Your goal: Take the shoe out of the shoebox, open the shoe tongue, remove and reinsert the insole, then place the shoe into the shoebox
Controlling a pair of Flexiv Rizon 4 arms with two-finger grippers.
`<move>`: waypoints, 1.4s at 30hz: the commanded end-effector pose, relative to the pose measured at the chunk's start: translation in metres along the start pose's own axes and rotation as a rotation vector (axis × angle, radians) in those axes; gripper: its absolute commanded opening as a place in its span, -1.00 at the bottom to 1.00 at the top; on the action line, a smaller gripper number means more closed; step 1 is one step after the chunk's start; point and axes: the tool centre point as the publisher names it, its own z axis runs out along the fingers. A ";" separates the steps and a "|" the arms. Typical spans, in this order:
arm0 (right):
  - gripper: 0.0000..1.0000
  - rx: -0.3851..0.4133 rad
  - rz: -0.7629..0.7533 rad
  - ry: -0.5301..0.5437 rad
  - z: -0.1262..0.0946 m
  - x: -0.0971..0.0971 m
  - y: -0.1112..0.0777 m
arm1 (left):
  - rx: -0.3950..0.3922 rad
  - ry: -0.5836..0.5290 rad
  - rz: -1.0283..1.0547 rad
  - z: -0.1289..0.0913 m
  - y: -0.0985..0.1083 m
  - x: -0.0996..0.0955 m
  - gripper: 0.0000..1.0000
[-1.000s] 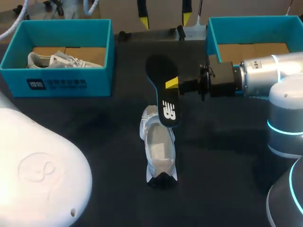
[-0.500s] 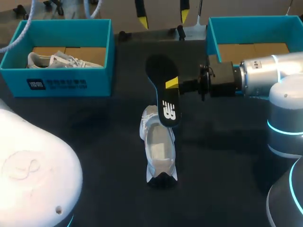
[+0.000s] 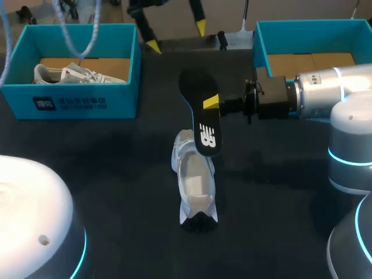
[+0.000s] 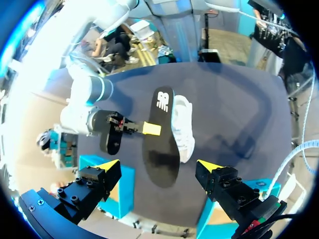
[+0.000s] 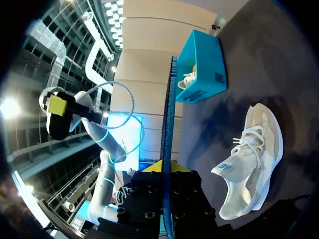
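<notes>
The right gripper [image 3: 212, 103] pinches the black insole [image 3: 197, 87], lengthwise near-to-far, over the white shoe [image 3: 196, 186]. The left gripper [image 4: 158, 166] hangs spread. Only the right wrist view shows the insole edge-on.

On the dark cloth table [image 3: 116, 163], the white mesh sneaker [image 3: 196, 186] lies in the middle, lengthwise to me. My right gripper [image 3: 211, 103], coming in from the right, pinches the black foam insole [image 3: 199, 88] from both sides, above the sneaker's far end. The teal cardboard shoebox [image 3: 70, 103] sits far left with a second white sneaker [image 3: 75, 74] inside. A second teal shoebox [image 3: 302, 24] sits far right, behind my right arm. My left gripper [image 3: 176, 35] hangs spread above the far edge, between the boxes.
</notes>
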 end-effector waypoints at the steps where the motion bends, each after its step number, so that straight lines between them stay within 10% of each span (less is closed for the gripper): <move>1: -1.00 -0.002 0.000 -0.001 0.002 0.000 -0.001 | -0.003 -0.554 -0.001 -0.002 -0.003 0.018 1.00; 10: -1.00 -0.002 0.000 -0.001 0.002 0.000 -0.001 | -0.055 -0.516 0.045 0.006 -0.006 0.013 1.00; 20: -1.00 -0.002 0.000 -0.001 0.002 0.000 -0.001 | 0.010 -0.818 0.168 0.024 -0.008 0.049 1.00; 31: -1.00 -0.002 0.000 -0.001 0.002 0.000 -0.001 | 0.010 -0.818 0.168 0.024 -0.008 0.049 1.00; 42: -1.00 -0.002 0.000 -0.001 0.002 0.000 -0.001 | 0.029 -1.028 0.191 0.077 -0.013 0.077 1.00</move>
